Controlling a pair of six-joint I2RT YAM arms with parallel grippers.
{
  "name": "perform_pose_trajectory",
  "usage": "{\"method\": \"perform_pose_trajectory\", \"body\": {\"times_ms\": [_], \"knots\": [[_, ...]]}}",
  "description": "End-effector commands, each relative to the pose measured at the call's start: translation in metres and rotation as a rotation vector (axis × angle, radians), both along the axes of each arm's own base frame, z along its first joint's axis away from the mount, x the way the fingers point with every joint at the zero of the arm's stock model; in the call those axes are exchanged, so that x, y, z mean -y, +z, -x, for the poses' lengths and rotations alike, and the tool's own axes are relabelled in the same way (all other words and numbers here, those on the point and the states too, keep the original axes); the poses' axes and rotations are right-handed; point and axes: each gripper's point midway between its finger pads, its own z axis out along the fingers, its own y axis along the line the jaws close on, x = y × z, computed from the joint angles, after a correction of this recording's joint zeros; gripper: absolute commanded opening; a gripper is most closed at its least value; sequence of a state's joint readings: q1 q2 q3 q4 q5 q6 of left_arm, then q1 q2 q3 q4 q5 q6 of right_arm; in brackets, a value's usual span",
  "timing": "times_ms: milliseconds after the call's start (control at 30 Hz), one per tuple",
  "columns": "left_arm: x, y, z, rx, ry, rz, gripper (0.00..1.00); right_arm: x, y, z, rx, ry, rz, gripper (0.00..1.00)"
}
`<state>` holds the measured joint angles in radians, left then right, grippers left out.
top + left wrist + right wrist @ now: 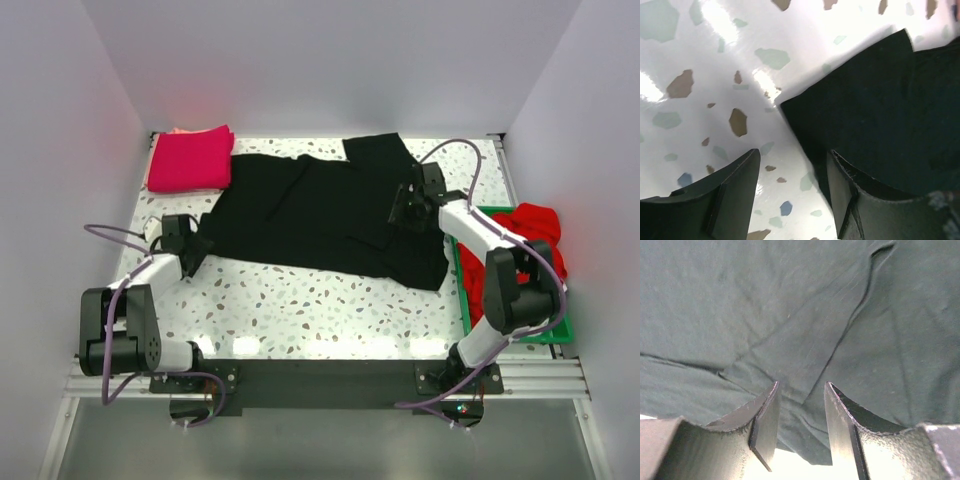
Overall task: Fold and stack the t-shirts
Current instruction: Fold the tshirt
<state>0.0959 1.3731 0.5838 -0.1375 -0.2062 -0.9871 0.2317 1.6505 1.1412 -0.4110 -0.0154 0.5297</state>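
- Our black shirt (320, 215) lies spread flat in the middle of the table (300, 310), not folded yet.
- One pink shirt (190, 160) sits folded in the far left corner; a red shirt (535, 228) waits in the green tray (545, 335).
- Our left gripper (792, 160) is at the black shirt's left edge, our right gripper (801, 390) over its right side; both jaws stand apart, holding nothing.
- Only the wrist views show those gaps; only the top view shows the other shirts.

Top cam overhead, faces down; L/R wrist cams v. close (all share black tee (320, 210)).
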Motion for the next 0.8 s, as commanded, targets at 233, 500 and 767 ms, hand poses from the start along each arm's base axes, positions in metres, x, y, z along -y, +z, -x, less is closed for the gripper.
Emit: {"method": "perform_pose_trajectory", "body": {"times_ms": [233, 500, 767], "knots": [[0.000, -0.009, -0.023, 0.082, 0.015, 0.021, 0.54, 0.004, -0.029, -0.001, -0.038, -0.033, 0.063, 0.44], [-0.004, -0.015, -0.027, 0.059, 0.031, 0.010, 0.36, -0.013, -0.060, -0.002, -0.094, -0.017, 0.046, 0.44], [-0.010, -0.008, -0.024, 0.070, 0.049, -0.019, 0.08, -0.030, -0.057, -0.010, -0.075, -0.007, -0.005, 0.40]]}}
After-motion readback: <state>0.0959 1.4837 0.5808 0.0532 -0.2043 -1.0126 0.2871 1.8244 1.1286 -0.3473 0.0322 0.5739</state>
